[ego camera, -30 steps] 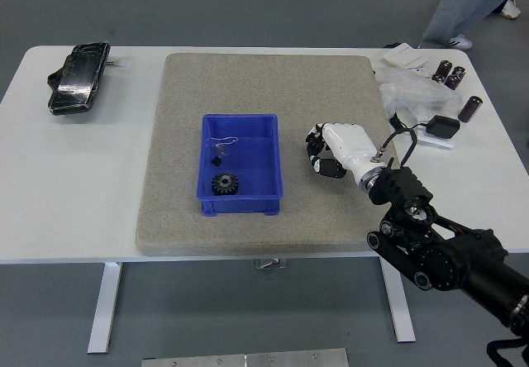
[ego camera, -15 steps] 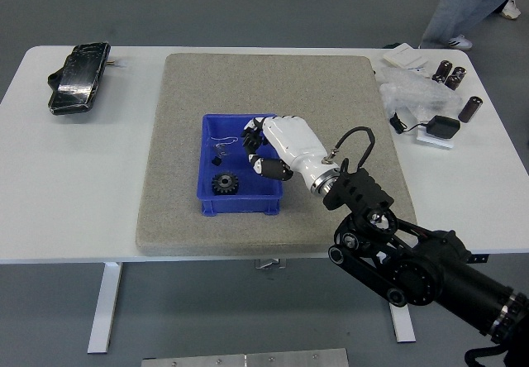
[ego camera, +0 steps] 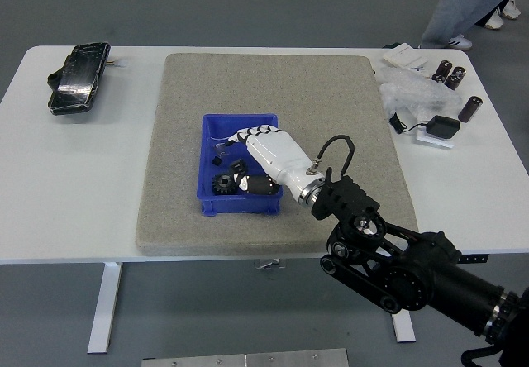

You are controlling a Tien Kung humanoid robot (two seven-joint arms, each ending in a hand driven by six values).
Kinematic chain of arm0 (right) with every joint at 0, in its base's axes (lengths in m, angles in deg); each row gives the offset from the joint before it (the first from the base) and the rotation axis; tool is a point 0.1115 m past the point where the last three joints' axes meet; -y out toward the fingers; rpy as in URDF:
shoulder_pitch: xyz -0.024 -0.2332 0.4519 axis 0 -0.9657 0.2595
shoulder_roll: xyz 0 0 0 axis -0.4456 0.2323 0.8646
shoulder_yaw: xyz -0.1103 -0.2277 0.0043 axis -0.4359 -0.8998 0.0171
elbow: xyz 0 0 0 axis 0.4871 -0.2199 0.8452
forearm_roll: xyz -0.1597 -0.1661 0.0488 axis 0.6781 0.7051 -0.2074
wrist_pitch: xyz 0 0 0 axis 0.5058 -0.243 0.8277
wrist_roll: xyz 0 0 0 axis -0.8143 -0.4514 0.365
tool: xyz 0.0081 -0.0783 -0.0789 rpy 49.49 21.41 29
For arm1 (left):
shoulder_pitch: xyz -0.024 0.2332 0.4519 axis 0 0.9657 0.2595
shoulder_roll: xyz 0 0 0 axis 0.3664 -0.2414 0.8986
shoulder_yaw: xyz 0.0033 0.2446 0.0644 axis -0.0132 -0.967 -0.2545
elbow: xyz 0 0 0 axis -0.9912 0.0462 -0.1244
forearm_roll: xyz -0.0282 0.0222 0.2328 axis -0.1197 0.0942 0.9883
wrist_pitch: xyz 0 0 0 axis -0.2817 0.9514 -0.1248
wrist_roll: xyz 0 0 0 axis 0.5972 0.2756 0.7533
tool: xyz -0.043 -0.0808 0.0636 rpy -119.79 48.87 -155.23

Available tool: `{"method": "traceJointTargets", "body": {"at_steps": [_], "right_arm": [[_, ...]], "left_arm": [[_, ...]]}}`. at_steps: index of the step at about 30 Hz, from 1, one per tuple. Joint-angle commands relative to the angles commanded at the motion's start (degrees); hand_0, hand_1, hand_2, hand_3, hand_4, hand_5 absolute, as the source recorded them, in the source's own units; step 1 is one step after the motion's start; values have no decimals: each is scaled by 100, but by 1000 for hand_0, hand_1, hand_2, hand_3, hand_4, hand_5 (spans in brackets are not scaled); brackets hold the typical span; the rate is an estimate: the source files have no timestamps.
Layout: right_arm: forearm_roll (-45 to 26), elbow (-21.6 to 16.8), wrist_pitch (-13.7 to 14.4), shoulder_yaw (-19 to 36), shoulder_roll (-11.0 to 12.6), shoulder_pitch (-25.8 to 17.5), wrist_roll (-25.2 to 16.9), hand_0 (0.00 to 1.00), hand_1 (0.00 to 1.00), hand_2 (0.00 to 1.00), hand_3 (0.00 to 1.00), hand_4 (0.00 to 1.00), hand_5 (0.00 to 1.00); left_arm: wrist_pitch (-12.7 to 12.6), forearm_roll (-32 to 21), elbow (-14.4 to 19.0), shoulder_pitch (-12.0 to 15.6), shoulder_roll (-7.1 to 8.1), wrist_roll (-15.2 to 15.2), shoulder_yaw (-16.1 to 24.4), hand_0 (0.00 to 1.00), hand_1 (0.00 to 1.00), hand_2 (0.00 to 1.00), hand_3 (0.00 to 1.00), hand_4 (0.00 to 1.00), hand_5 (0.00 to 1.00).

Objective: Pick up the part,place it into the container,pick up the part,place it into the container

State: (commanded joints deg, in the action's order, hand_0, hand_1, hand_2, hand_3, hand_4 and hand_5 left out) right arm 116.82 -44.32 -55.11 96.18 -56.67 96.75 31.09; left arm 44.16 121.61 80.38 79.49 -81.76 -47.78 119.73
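1. The right hand point(ego camera: 263, 159) hung over the blue bin point(ego camera: 240, 165), fingers spread and apparently holding nothing.
2. A black gear point(ego camera: 223, 184) and a small dark part point(ego camera: 238, 166) lay inside the bin.
3. This looked like the placing step, likely the last; next the hand needed lifting clear without catching the bin's wall.

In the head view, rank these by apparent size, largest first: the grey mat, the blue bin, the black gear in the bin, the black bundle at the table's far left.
1. grey mat
2. blue bin
3. black bundle
4. black gear
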Motion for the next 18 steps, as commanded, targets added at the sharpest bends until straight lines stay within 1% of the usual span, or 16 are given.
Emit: {"method": "traceJointTargets", "body": {"at_steps": [3, 4, 7, 9, 10, 13, 15, 16, 18], "right_arm": [[-6, 0, -41, -20, 16, 13, 27, 916, 876, 869, 833, 779, 400], [-15, -8, -50, -13, 24, 12, 34, 916, 878, 867, 836, 802, 411], [-76, -111, -5, 144, 48, -38, 13, 916, 878, 867, 836, 802, 411], [-248, -292, 106, 397, 73, -137, -62, 916, 878, 867, 836, 802, 411], [-342, -369, 158, 506, 85, -183, -105, 900, 859, 852, 825, 801, 402], [-691, -591, 369, 914, 147, -367, -314, 900, 859, 852, 825, 801, 402], [-948, -645, 455, 1221, 221, -492, -452, 900, 859, 852, 825, 801, 402], [-1078, -642, 465, 1383, 269, -554, -507, 838, 801, 803, 788, 790, 397], [-1285, -606, 453, 1701, 378, -676, -575, 838, 801, 803, 788, 790, 397]], "left_arm": [[-1, 5, 0, -4, -1, -2, 5, 668, 659, 637, 624, 710, 227], [-1, 6, 0, -6, 0, -1, 7, 667, 659, 637, 624, 709, 227], [0, 12, 0, -4, -2, -2, 13, 667, 659, 637, 624, 709, 227], [1, 13, 0, 1, -4, -4, 13, 667, 659, 637, 624, 709, 227], [1, 11, 0, 4, -4, -3, 13, 668, 659, 637, 624, 709, 227], [2, 11, 0, 16, -4, -4, 14, 668, 659, 637, 624, 709, 227], [4, 8, 0, 21, 0, -4, 8, 668, 659, 637, 624, 709, 227], [5, 18, 0, 21, 4, -8, 10, 667, 659, 637, 624, 705, 219], [6, 25, 0, 21, 8, -9, 12, 667, 659, 637, 624, 705, 219]]}}
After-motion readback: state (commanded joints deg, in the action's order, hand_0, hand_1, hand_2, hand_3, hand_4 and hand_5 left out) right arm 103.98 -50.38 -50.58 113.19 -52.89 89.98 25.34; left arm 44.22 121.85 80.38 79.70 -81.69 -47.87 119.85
